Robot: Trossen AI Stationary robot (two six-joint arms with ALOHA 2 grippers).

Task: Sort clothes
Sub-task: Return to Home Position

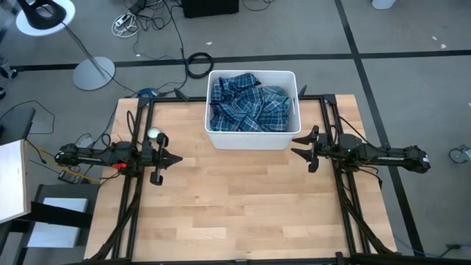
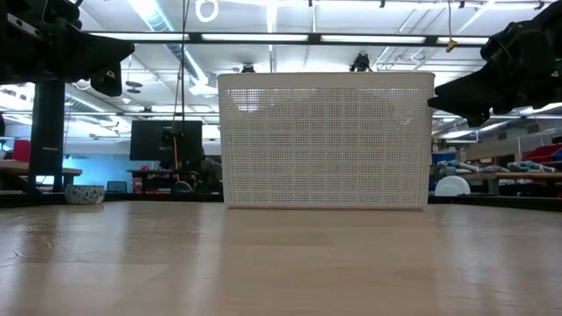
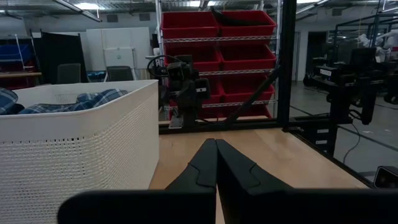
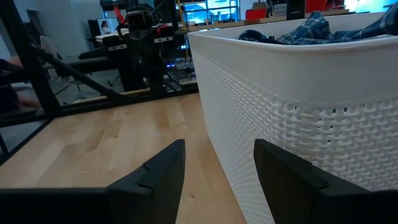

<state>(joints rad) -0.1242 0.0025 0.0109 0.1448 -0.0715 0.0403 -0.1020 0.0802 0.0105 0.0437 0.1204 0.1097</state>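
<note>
Blue-and-white plaid shirts (image 1: 249, 105) lie piled in the white plastic bin (image 1: 252, 138) at the table's far middle; they also show over the bin's rim in the left wrist view (image 3: 87, 99) and the right wrist view (image 4: 311, 28). My left gripper (image 1: 179, 157) is shut and empty, above the table left of the bin. My right gripper (image 1: 296, 144) is open and empty, right of the bin's near corner (image 4: 211, 62). The turquoise shirt, the striped garment and the socks are out of view.
The bin's mesh wall (image 2: 325, 140) fills the middle of the low view. Black frame rails (image 1: 136, 191) run along the table's left and right sides. Bare wooden tabletop (image 1: 243, 206) stretches from the bin to the near edge.
</note>
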